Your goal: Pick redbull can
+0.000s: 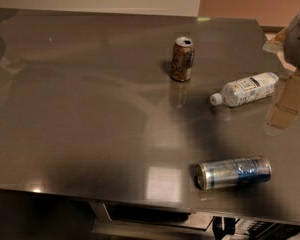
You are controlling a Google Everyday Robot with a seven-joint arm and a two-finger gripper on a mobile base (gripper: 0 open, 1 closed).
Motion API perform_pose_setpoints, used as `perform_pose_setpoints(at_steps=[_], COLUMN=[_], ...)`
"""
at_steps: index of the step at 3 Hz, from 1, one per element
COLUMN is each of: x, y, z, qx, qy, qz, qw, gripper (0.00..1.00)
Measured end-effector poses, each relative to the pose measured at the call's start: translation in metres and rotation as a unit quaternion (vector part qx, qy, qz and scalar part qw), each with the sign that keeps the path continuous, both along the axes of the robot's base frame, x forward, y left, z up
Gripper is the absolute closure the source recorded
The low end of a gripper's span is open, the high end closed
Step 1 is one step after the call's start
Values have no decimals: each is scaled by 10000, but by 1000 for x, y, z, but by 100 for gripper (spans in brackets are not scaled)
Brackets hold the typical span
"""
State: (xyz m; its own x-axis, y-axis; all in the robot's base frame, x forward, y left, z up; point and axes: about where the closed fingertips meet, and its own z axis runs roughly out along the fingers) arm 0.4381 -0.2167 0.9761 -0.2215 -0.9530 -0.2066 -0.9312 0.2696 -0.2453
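Note:
The redbull can [234, 172] is slim and silver with blue patches. It lies on its side near the front right of the grey table [80, 124], its shiny end pointing left. My gripper [289, 96] shows as a blurred grey and tan shape at the right edge. It is well behind the can, to the right of it, and apart from it.
A shorter brown-gold can [182, 59] stands upright at the back middle. A clear plastic bottle with a white cap [244, 89] lies on its side just left of the gripper. The table's front edge [140, 200] runs close below the redbull can.

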Motion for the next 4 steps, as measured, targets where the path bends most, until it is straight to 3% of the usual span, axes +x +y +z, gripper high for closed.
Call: perform_pose_setpoints(at_steps=[1, 3, 4], x=[0, -29, -47], y=[0, 9, 13], z=[0, -23, -50], qx=[0, 171, 213], qy=[-1, 312, 414], qz=[0, 536, 851], qw=[10000, 9979, 9953], gripper=[0, 0, 0])
